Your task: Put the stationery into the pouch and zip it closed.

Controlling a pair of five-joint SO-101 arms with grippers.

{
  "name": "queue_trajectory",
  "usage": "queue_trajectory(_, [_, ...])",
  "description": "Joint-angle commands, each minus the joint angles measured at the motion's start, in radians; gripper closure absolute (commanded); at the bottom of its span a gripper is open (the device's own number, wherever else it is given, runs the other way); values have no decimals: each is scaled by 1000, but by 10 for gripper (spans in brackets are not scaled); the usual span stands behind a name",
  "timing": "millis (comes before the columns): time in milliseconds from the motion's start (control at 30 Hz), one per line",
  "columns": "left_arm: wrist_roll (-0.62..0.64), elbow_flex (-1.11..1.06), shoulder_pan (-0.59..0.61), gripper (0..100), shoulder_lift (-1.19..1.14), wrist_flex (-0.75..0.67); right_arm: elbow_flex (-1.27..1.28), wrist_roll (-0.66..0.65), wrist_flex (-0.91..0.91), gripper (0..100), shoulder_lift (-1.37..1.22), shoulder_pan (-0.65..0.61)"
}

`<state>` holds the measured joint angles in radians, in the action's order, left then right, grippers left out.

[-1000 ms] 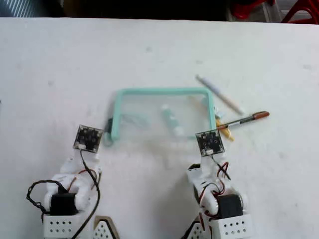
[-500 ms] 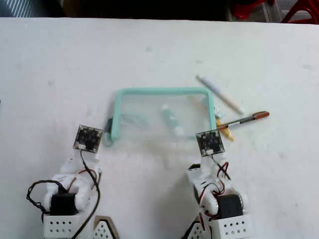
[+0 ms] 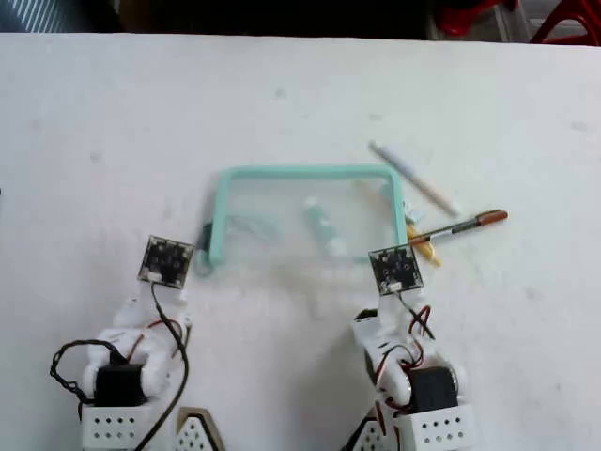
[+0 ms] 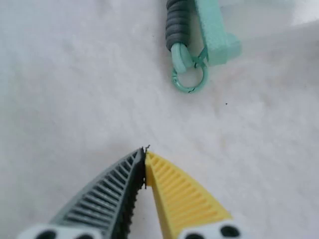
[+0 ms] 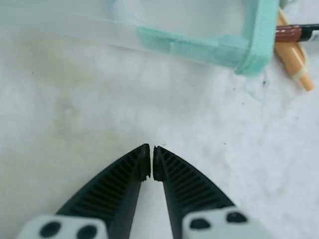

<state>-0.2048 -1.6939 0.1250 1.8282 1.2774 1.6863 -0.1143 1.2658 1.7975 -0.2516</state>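
Stillness marks the last second — neither arm has shifted. Left gripper (image 4: 145, 153) and right gripper (image 5: 151, 152), both closed on nothing, sit just short of the clear, mint-trimmed plastic pouch (image 3: 305, 221); slim loose pens (image 3: 413, 178) lie outside its right end — packing waits.

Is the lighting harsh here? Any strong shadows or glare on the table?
High view: the table is evenly lit, no hard shadows around the pouch. Left wrist view: the ring casts barely any shadow. Right wrist view: just faint shade beside the pouch corner.
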Motion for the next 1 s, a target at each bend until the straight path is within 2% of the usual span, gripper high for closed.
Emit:
queue_trajectory(0, [-109, 3, -18, 976, -4, -41, 5, 9, 1, 977, 5, -1])
queue_trajectory(67, [-212, 20, -16, 976, -4, -109, 5, 9, -27, 977, 5, 5])
queue_trajectory(167, [-293, 48, 10, 976, -4, -176, -6, 9, -67, 977, 7, 28])
queue_trajectory(400, [-275, 155, -1, 976, -4, -135, -143, -21, -147, 977, 7, 163])
queue_trajectory(467, [-259, 157, -8, 976, -4, -137, -167, -152, -163, 977, 7, 182])
queue_trajectory(600, [-252, 199, -47, 976, -4, -178, -178, -522, -213, 979, 7, 193])
queue_trajectory(667, [-176, 250, -44, 976, -4, -189, -187, -600, -223, 981, 7, 194])
queue_trajectory(800, [-28, 350, -50, 976, -8, -178, -261, -535, -213, 981, 7, 194])
queue_trajectory(967, [-21, 365, -58, 882, -24, -184, -259, -296, -180, 981, 5, 194])
